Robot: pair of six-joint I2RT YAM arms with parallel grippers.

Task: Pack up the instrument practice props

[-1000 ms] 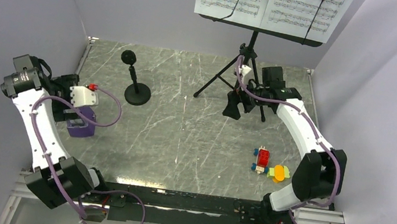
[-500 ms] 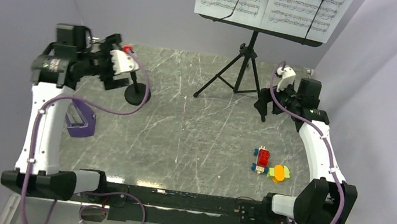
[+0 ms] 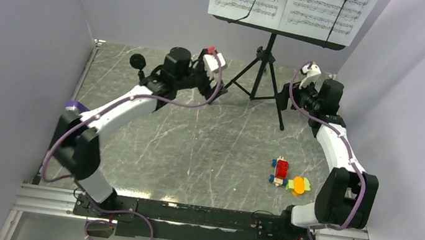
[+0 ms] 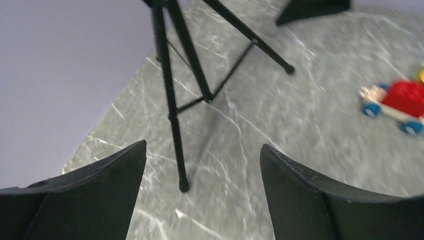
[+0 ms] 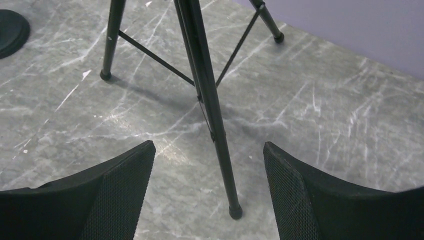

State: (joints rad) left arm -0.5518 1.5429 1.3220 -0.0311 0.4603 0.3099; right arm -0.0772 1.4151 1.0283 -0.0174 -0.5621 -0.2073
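Jaws of the left gripper [image 3: 208, 87] stand wide apart and grip nothing; its two black fingers [image 4: 80, 200] frame only bare grey marble table [image 4: 280, 125]; just ahead of them, touching neither, one leg of the black tripod music stand [image 4: 170, 100] comes down to its foot, and the other two legs spread further ahead; ahead and to this gripper's right lie the toy blocks [image 4: 397, 100], blurred and well apart from it; the right gripper [image 3: 280, 98] is likewise fully spread and empty; from its own camera the nearest leg of the music stand [image 5: 206, 85] runs down through the gap between the dotted fingers [image 5: 320, 200] and touches neither; whether its foot sits truly between the pads or just beyond them I cannot tell; ahead and to that gripper's left is the round base of the microphone stand [image 5: 10, 27], well apart; seen from above, the two grippers flank the tripod, the left one at its left leg and the right one at its right leg; the stand's desk sits high above both and carries the white sheet-music pages [image 3: 286, 2]; the microphone stand's ball top [image 3: 138, 60] shows behind the left gripper, beside that arm's forearm, which hides the base in this view; the purple metronome [image 3: 77, 105] lies far behind the left gripper, near that arm's elbow, with only a sliver showing.
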